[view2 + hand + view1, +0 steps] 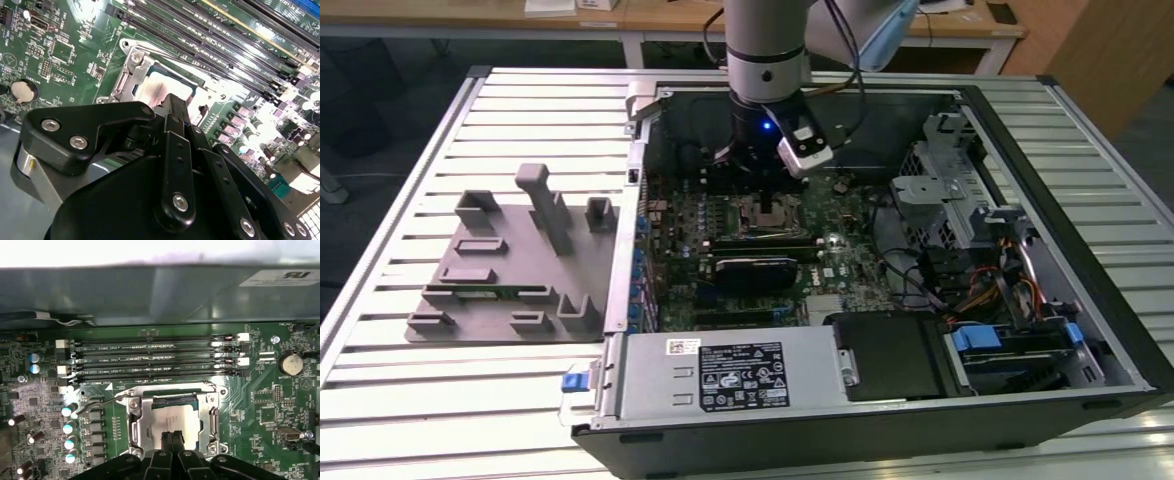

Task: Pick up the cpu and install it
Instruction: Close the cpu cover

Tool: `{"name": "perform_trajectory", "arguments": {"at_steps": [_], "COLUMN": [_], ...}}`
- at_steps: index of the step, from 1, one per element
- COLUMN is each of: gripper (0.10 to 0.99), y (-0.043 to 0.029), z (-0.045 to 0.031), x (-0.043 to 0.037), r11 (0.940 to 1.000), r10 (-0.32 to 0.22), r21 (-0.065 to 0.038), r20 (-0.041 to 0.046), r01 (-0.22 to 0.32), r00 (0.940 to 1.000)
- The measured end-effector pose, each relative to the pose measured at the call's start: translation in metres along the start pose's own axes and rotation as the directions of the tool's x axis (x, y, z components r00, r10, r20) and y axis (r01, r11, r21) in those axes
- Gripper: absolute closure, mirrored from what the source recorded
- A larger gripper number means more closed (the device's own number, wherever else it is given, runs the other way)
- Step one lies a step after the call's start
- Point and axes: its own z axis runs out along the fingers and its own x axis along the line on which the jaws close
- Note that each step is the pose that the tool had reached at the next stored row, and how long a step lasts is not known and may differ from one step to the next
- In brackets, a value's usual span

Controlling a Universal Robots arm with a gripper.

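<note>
one cpu [173,416] in socket [135,421], one end effector [172,436], seemingly closed

Slatted metal table [454,420] w/ open PC case [881,432] & grey holder tray [507,272] side by side

silvery square cpu [176,416], flat in socket [134,421]

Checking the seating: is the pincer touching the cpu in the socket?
Cannot tell. In both wrist views the shut pincer hangs over the cpu, which lies in the motherboard socket. The tips overlap the chip, but neither view shows contact or a gap plainly.
</note>
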Motion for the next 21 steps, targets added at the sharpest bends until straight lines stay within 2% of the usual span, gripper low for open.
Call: {"name": "perform_trajectory", "arguments": {"at_steps": [4,5,7,8,9,12,16,21], "gripper": [0.980,0.980,0.980,0.980,0.980,0.980,0.980,0.980], "y": [0.0000,0.0000,0.0000,0.0000,0.0000,0.0000,-0.0015,-0.0026], "z": [0.0000,0.0002,0.0006,0.0008,0.0008,0.0007,0.0021,0.0045], "x": [0.0001,0.0001,0.0001,0.0001,0.0001,0.0002,0.0016,0.0078], "r11": [1.0000,1.0000,1.0000,1.0000,1.0000,1.0000,0.9999,0.9996], "r10": [0.000,0.000,-0.002,-0.003,-0.003,-0.003,-0.016,-0.029], "r21": [0.000,0.000,0.002,0.003,0.003,0.003,-0.003,-0.005], "r20": [-0.0001,-0.0045,-0.0400,-0.0541,-0.0577,-0.0590,-0.0561,-0.0542], "r01": [0.000,0.000,0.002,0.003,0.003,0.003,0.016,0.029], "r00": [1.0000,1.0000,0.9992,0.9985,0.9983,0.9983,0.9983,0.9981]}}
